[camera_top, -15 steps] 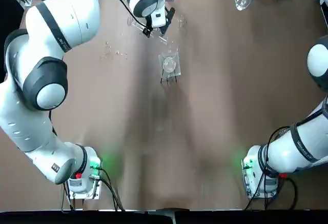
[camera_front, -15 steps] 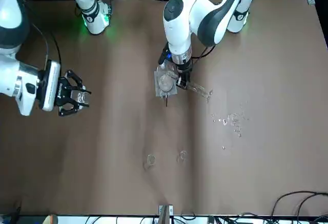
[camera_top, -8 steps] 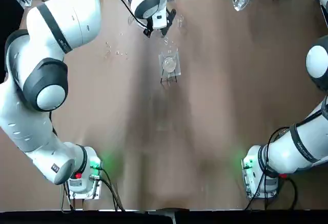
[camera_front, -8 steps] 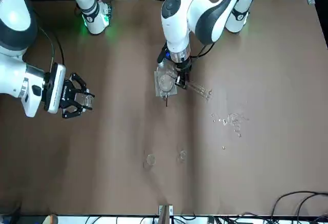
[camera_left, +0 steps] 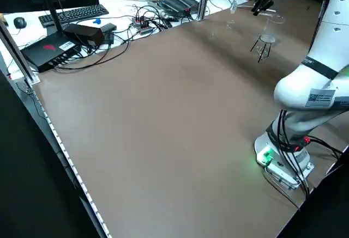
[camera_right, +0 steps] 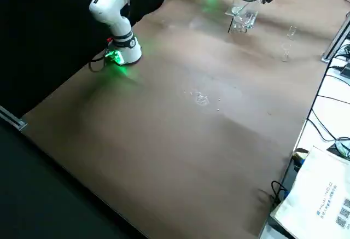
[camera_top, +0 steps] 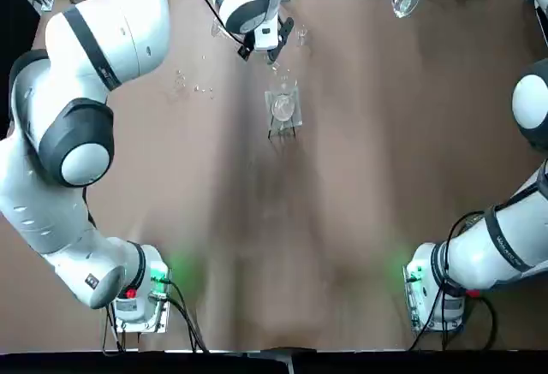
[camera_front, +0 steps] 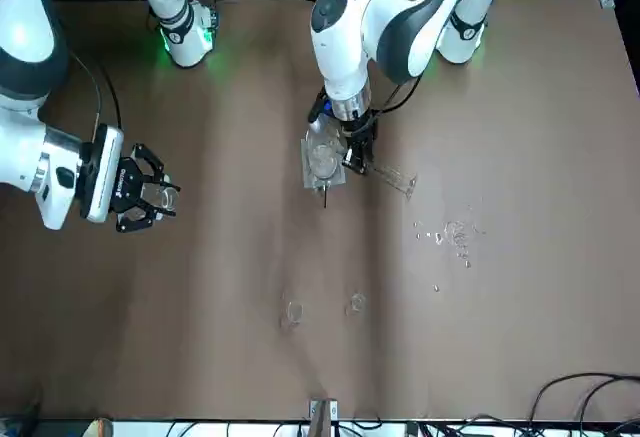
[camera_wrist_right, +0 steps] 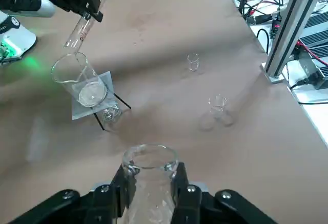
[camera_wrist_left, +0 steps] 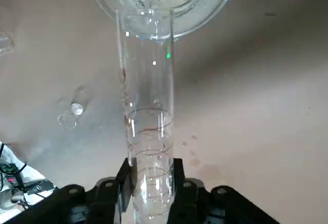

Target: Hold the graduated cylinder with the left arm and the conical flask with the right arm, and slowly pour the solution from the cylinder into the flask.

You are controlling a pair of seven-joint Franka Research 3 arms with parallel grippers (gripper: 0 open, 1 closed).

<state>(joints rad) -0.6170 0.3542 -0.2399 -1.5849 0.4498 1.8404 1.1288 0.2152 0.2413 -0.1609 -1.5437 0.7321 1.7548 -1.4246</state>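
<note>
Graduated cylinder (camera_wrist_left: 148, 85) gripped between the left gripper's (camera_wrist_left: 154, 188) nearly closed fingers, tilted beside the beaker (camera_wrist_right: 77, 80), conical flask (camera_wrist_right: 151, 183) clasped around its neck by the right gripper (camera_wrist_right: 152, 188), well apart from the cylinder.

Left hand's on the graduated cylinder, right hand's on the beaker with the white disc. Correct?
Not the beaker: the right hand is closed on the conical flask, as the right wrist view shows. The beaker with the white disc sits on the black stand. The left hand is on the graduated cylinder, as you said.
</note>
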